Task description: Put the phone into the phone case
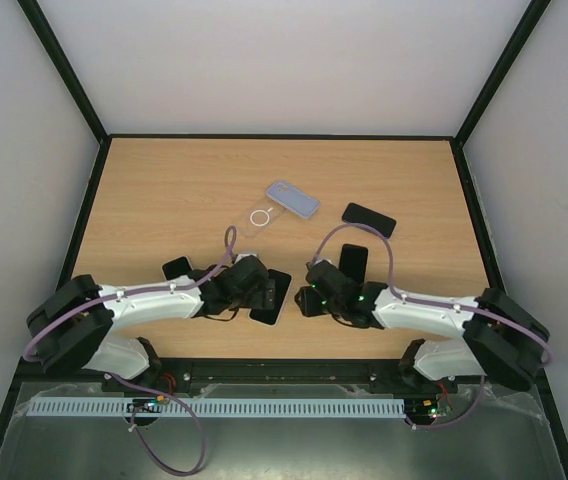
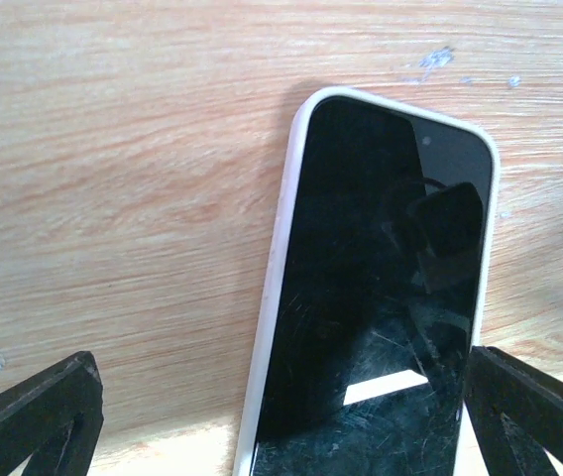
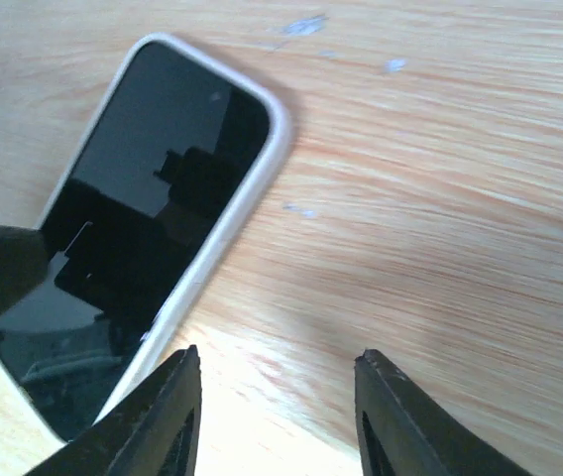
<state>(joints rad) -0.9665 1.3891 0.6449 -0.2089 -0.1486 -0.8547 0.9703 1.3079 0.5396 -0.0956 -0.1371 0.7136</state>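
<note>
on the table (image 1: 164, 190) — phone (image 2: 376, 297) within white rim (image 2: 274, 288)

table: light wood-grain top (image 1: 164, 190), a few pale specks
walls: plain white panels (image 1: 284, 60) on three sides
frame: black posts (image 1: 64, 70) at the back corners
near edge: white slotted strip (image 1: 264, 408) over a grey surface (image 1: 294, 450)
light: soft, even

left white-and-black robot arm (image 1: 154, 300): base at near-left corner, stretched low toward middle, lilac cable (image 1: 229, 240) looping above wrist. left black two-finger gripper (image 1: 267, 292): pitched downward, jaws spread wide. in wrist view its fingertips (image 2: 39, 412) sit at both lower corners. right white-and-black robot arm (image 1: 429, 310): mirrors it from near-right corner, low and extended inward. right black two-finger gripper (image 1: 311, 290): jaws parted, narrower gap, fingers (image 3: 163, 416) at bottom edge of wrist view. grippers face each other, near together.
</note>
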